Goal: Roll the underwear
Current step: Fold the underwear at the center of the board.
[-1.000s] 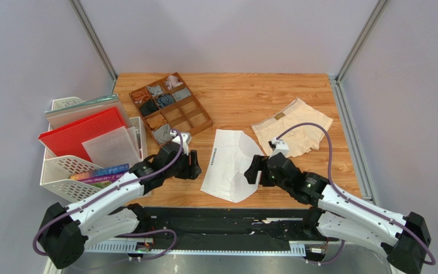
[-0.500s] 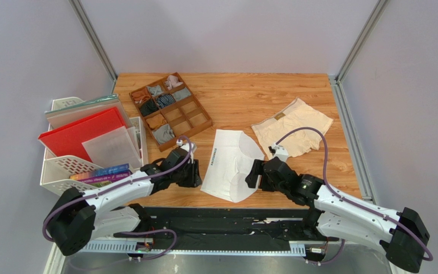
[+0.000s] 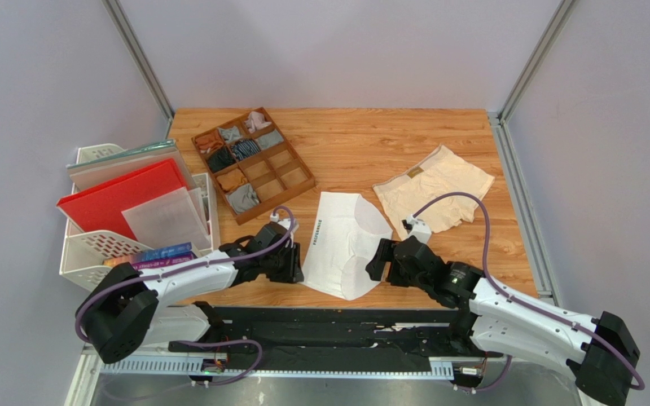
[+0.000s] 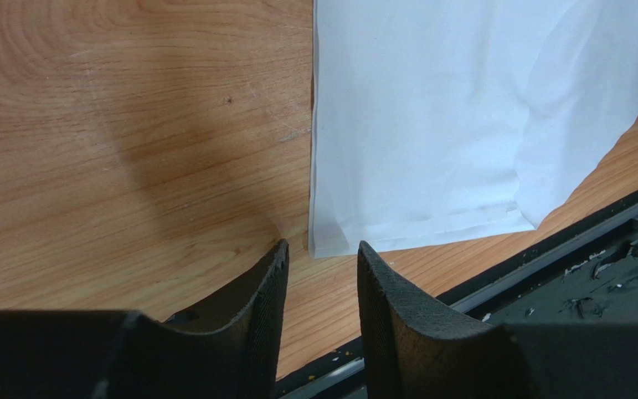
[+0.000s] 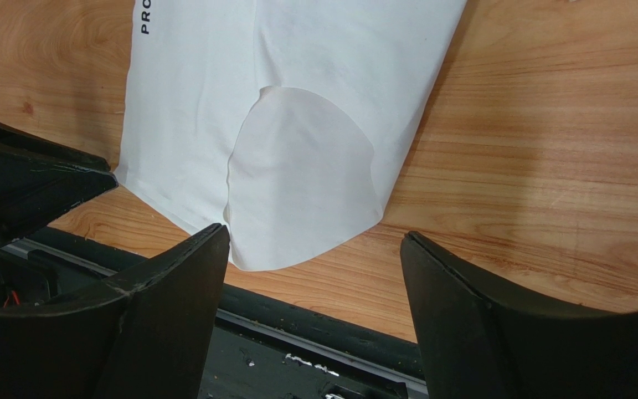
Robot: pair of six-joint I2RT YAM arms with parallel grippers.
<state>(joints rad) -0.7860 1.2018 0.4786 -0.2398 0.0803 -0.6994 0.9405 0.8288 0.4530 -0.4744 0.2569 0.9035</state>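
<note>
The white briefs point(image 3: 343, 241) lay flat in the lower middle of the top view. The left claw point(image 4: 321, 249), narrow and empty, sat at their lower-left corner. The right claw point(image 5: 314, 241) stood wide by their right edge.

- This is a robotics lab test cell: plain pale wall panels point(image 3: 328, 51) framed by bare aluminium posts point(image 3: 138, 57) box in a wood-grain surface point(image 3: 345, 135).
- Two white-and-black robot arms, left point(image 3: 184, 275) and right point(image 3: 515, 309), are bolted to a black metal rail point(image 3: 337, 334) along the surface's near edge, with purple cables point(image 3: 447, 199) looped over them.
- Household props sit inside: a white perforated file rack point(image 3: 91, 254) at the left edge and a brown divided tray point(image 3: 252, 161) near the far-left corner.
</note>
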